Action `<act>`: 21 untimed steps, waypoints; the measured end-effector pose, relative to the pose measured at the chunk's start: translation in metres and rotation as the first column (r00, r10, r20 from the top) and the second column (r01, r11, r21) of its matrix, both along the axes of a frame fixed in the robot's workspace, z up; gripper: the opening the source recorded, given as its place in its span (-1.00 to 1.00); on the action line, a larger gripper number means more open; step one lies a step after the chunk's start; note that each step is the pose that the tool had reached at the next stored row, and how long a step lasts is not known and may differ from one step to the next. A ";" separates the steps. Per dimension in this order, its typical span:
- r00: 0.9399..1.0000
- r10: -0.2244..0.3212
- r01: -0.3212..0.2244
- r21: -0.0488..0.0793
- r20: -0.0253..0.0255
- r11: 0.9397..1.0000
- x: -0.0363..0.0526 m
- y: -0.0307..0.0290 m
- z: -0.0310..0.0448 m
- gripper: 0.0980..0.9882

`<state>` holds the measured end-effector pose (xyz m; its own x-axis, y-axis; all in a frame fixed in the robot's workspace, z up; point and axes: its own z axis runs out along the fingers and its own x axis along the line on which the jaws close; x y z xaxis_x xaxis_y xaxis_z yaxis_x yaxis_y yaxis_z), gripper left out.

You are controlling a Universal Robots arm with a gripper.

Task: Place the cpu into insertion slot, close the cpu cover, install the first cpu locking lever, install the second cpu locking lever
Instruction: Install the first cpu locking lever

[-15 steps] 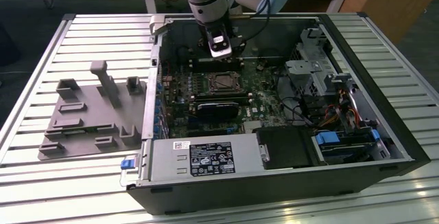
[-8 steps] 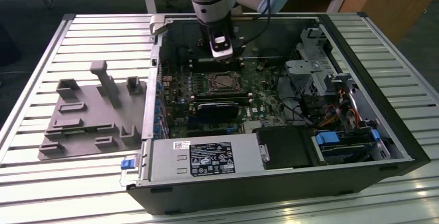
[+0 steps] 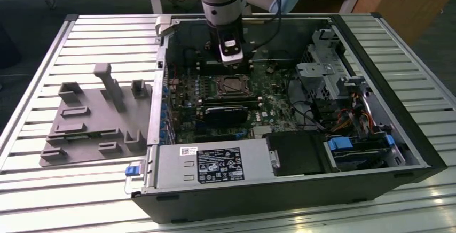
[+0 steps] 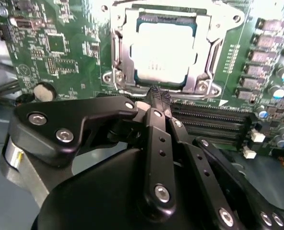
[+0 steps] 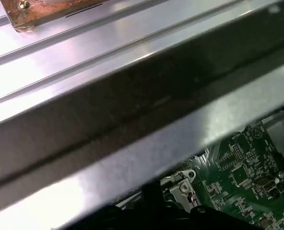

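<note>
The cpu (image 4: 166,45) lies in the insertion slot (image 3: 246,86) on the green motherboard, its silvery top showing through the window of the cpu cover (image 4: 125,45). The cover lies flat over the chip. A thin metal lever (image 4: 114,50) runs along one side of the socket. My gripper (image 4: 156,93) hangs at the socket's edge, just above the board, with its black fingers (image 4: 157,139) shut tip to tip and nothing seen between them. In the exterior view my gripper (image 3: 233,71) stands upright inside the open computer case, just behind the socket.
Long black card slots (image 4: 214,120) run beside the socket. A black card (image 3: 228,114) sits in front of the socket. The power supply (image 3: 213,166), drive cage (image 3: 324,75) and cables (image 3: 349,118) crowd the case. A grey fixture tray (image 3: 93,123) lies on the slatted table.
</note>
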<state>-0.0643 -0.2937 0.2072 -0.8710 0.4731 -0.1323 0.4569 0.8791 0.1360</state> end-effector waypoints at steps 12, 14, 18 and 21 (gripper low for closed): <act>1.000 0.000 0.000 -0.052 0.000 0.999 0.0000 -0.0087 0.0000 -0.98; 1.000 0.000 0.000 -0.077 0.000 0.997 0.0000 -0.0090 0.0000 -0.98; 1.000 0.000 0.000 -0.097 0.000 0.995 0.0000 -0.0091 0.0010 -0.98; 1.000 0.000 0.000 -0.097 0.000 0.995 0.0000 -0.0091 0.0045 -0.98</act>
<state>-0.0643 -0.3027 0.2117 -0.8710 0.4581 -0.1778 0.4569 0.8881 0.0498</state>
